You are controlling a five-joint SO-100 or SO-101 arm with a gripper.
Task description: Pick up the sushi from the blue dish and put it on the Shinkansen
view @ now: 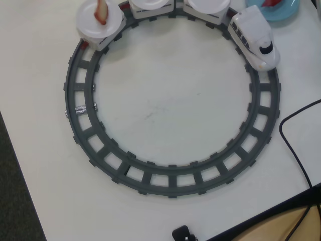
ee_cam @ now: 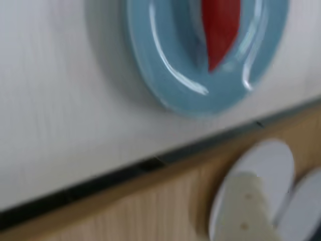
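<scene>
Overhead view: I see the Shinkansen on the far right arc of the dark grey circular track, nose pointing near-right, its cars curving left along the far arc. The last car's round white plate at far left carries a pink-and-white striped piece. The blue dish sits at the far right corner of the white counter, cut by the frame edge, just beyond the locomotive.

Wrist view, blurred: the red sushi lies in the blue dish, pointed end toward the counter's edge. Pale rounded objects lie below that edge; I can't identify them.

The fingers appear in neither view, so I cannot tell their state.

A black cable runs over the right side.
</scene>
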